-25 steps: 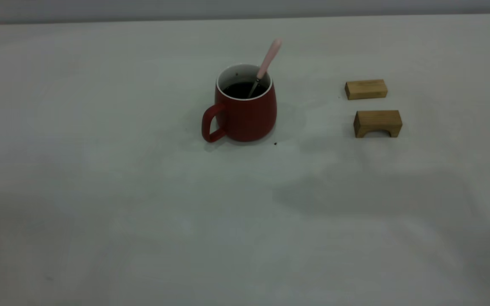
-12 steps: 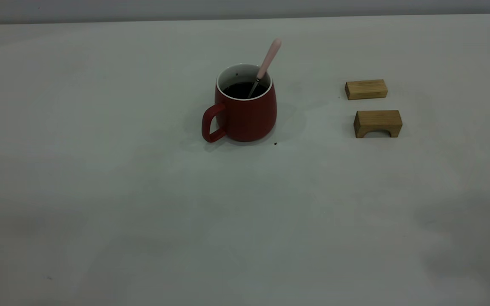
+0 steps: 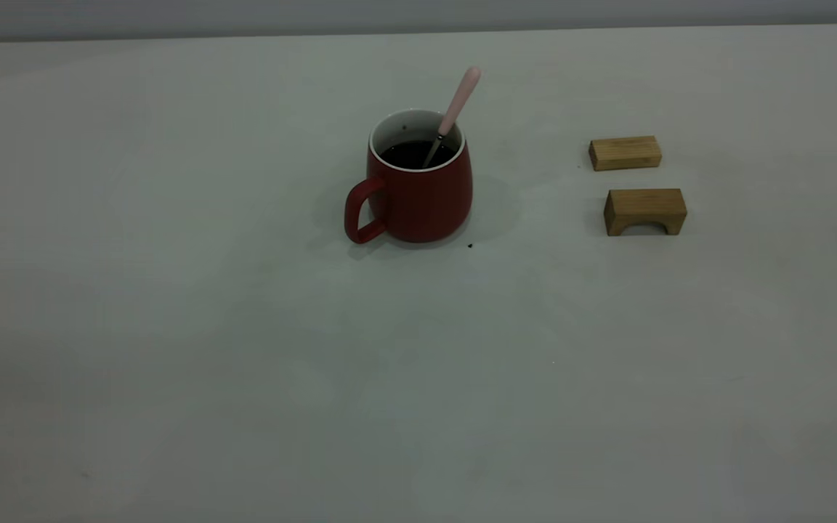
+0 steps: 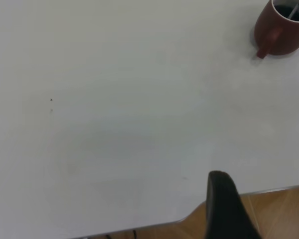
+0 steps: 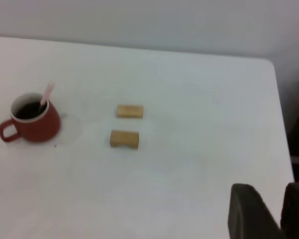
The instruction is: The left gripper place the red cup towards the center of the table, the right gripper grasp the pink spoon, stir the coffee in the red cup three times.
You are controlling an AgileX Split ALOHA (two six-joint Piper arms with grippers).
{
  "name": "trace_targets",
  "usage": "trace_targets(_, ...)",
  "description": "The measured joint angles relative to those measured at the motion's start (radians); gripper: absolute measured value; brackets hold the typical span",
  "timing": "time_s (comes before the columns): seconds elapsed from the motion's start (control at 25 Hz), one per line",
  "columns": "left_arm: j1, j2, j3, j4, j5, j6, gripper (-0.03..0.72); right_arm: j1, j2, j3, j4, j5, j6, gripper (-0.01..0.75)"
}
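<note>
A: Where is the cup (image 3: 418, 190)?
B: Mid-table (image 3: 171, 363), toward the far edge, coffee (image 3: 416, 152) inside; spoon (image 3: 456, 109) propped on its rim, likely finished.
A: Grippers?
B: Left gripper (image 4: 259, 211) and right gripper (image 5: 264, 211) off near edges; their fingers are apart.

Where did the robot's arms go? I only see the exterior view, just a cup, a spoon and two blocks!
Observer: The left gripper hangs over the edge of the table, far from the red cup.
Operator: Is it holding something?
Observer: No, it's open and empty.
Operator: And the other one?
Observer: The right gripper is near another edge of the table, well away from the pink spoon.
</note>
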Motion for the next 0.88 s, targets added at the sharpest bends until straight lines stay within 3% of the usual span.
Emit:
trace_targets(0.36,0.0,0.0,0.0,0.0,0.0,-0.001,0.446,-0.006,-0.228,0.396,0.036,-0.108,0.001,0.215)
trace_targets(0.88,0.0,0.0,0.0,0.0,0.0,-0.001,0.446,-0.006,-0.229,0.417,0.033,-0.103,0.001,0.231)
